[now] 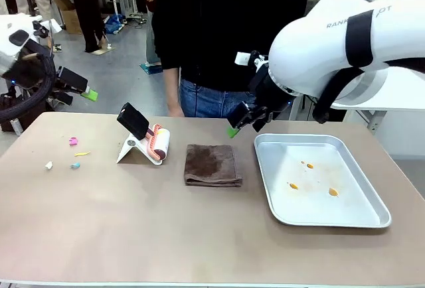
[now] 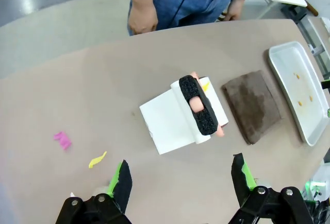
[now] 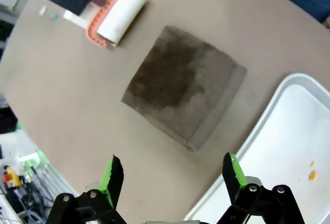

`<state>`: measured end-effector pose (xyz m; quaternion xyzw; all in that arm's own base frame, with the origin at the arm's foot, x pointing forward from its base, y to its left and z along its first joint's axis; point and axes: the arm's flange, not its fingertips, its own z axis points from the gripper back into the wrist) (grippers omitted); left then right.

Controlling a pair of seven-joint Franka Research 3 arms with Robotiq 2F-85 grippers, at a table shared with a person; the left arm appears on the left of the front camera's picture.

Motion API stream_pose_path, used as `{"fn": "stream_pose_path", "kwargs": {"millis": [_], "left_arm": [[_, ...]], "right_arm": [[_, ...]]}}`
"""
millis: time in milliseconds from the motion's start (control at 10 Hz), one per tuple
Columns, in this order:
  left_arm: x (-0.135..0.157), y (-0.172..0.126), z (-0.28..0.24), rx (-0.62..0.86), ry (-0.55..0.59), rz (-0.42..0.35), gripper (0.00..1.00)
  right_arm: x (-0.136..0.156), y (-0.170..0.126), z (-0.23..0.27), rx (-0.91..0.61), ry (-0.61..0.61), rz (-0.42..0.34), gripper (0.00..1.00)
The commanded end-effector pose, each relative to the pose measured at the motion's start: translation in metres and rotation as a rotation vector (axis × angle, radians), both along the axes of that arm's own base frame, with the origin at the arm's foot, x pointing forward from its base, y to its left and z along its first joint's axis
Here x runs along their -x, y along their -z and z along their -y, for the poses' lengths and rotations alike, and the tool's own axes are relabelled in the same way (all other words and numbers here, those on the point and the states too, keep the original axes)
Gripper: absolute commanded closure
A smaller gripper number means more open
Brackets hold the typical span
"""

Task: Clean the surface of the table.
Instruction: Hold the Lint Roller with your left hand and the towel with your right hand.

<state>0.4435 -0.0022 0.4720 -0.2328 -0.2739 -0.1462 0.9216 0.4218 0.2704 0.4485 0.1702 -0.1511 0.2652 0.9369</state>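
Left gripper point(image 2: 180, 175) and right gripper point(image 3: 172, 170) stand wide, empty. Expect the table point(image 1: 133, 235) rigid and smooth; pinch the soft cloth point(image 3: 183, 92) at its folded edge.

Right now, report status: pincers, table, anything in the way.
Left pincer and right pincer open, empty. Table not yet cleaned: small scraps at its left end. Roller, brown cloth, spotted tray sit on it.
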Motion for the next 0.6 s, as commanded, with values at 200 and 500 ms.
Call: {"fn": "stream_pose_path", "kwargs": {"millis": [200,500], "left_arm": [[0.001,-0.002,-0.001,0.001,-0.002,0.004,0.0],[-0.039,-0.01,0.032,0.186,0.141,-0.418,0.0]], "right_arm": [[0.001,-0.003,-0.002,-0.003,-0.004,0.006,0.0],[-0.009,0.02,-0.024,0.08,0.094,-0.161,0.0]]}}
